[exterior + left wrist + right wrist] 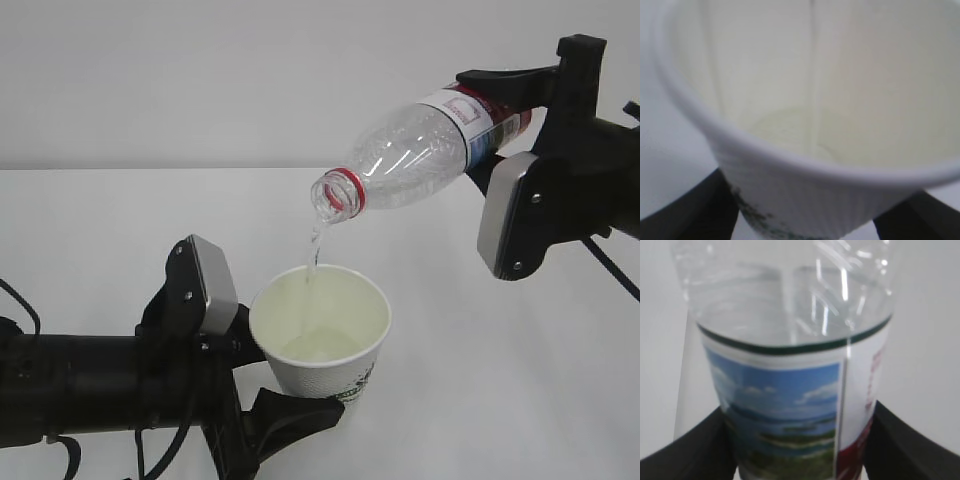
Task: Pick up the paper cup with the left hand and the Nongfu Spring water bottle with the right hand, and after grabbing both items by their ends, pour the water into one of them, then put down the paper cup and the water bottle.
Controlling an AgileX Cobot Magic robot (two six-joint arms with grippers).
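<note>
The right hand (500, 135), fingers clamping the tilted Nongfu Spring water bottle (420, 150), is pouring water (314, 250) into the paper cup (320, 345) gripped by the left hand (262, 378) (setting both down is remaining).

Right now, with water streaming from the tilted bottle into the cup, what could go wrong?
The thin stream of clear water falls from the clear plastic bottle near the white paper cup's far rim; a small drift could spill onto the white table. The left gripper holds the cup low, so added weight might tilt it.
</note>
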